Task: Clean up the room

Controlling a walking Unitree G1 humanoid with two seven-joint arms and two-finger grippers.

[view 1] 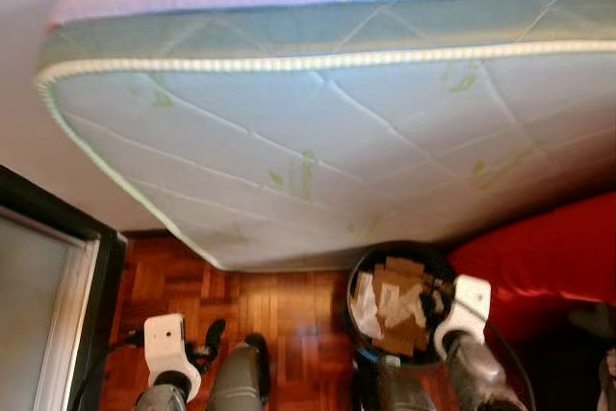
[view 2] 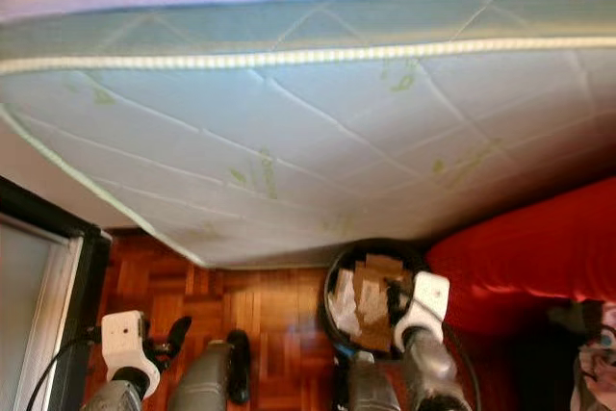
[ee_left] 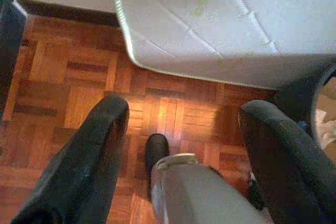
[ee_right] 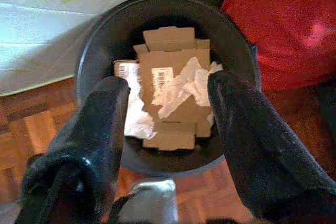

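Observation:
A round black bin stands on the parquet floor beside the mattress. It holds flattened brown cardboard and crumpled white paper. My right gripper hangs open just above the bin's mouth, with nothing between its fingers; in the left eye view the right gripper sits over the bin's right side. My left gripper is low at the left, open and empty over bare floor, with the left gripper beside my grey leg.
A large pale quilted mattress leans overhead against the wall, its lower edge reaching the floor behind the bin. A red cover lies to the right. A dark-framed panel stands at the left. Parquet floor lies between.

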